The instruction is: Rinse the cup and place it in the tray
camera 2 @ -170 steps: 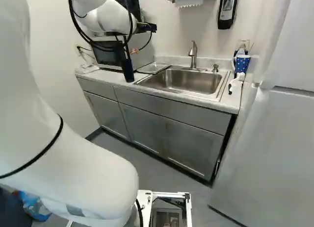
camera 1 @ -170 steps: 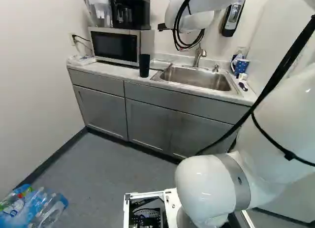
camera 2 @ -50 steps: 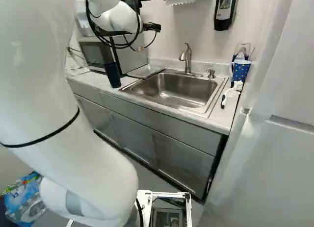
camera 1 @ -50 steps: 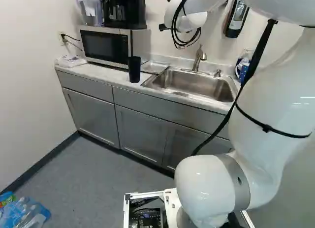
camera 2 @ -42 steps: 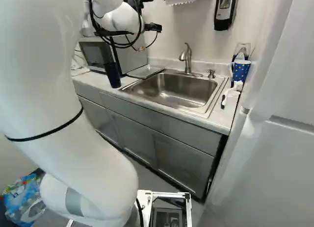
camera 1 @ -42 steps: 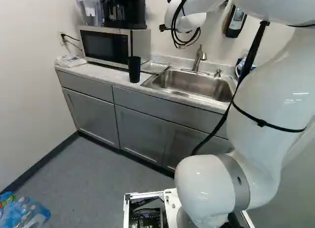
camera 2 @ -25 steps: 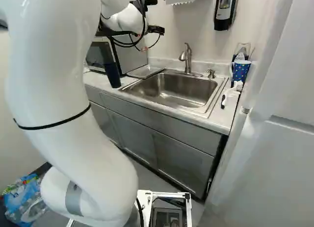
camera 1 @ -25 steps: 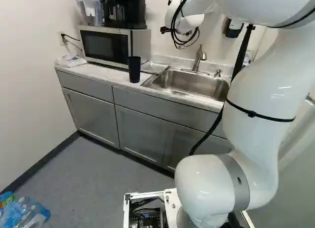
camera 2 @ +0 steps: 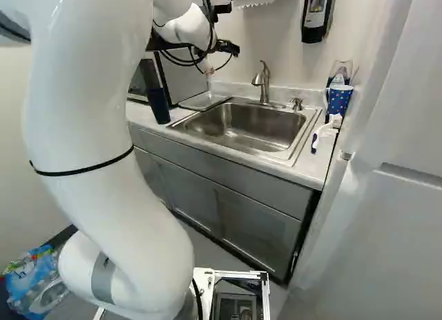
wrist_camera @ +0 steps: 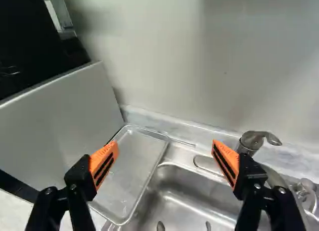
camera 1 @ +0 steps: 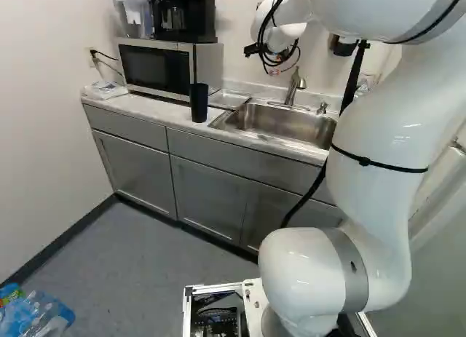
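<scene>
Two fingers (wrist_camera: 103, 163) stand parted and empty, facing the tray (wrist_camera: 134, 166), set beside the sink (camera 1: 284, 124) probably to catch drips once the black cup (camera 1: 199, 102) is rinsed.

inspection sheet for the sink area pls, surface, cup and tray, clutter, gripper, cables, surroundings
surface: pale counter around a metal sink; any wetness cannot be told
cup: black, upright, on the counter near the microwave
tray: shallow, between microwave and sink; nothing seen in it
clutter: dotted mug and brush at the sink's right in the right base view
gripper: open, nothing between its fingers
cables: black cable along the arm; cord by the microwave
surroundings: bottles on the floor
</scene>
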{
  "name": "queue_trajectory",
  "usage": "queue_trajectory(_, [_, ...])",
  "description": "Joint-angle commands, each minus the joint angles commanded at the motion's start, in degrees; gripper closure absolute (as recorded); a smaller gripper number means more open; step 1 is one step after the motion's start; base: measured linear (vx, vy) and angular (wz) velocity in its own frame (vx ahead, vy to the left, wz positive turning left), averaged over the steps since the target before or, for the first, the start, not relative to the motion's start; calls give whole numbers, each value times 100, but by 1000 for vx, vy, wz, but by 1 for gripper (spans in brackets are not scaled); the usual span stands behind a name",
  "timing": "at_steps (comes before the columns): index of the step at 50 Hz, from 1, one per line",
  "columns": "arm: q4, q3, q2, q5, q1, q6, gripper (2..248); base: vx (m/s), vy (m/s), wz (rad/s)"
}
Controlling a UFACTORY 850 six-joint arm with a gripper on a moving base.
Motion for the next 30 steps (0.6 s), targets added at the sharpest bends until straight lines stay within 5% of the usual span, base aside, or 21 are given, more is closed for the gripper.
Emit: queue_trajectory(30, [205,-238,-215,-932,-396,0,3,0,0,0])
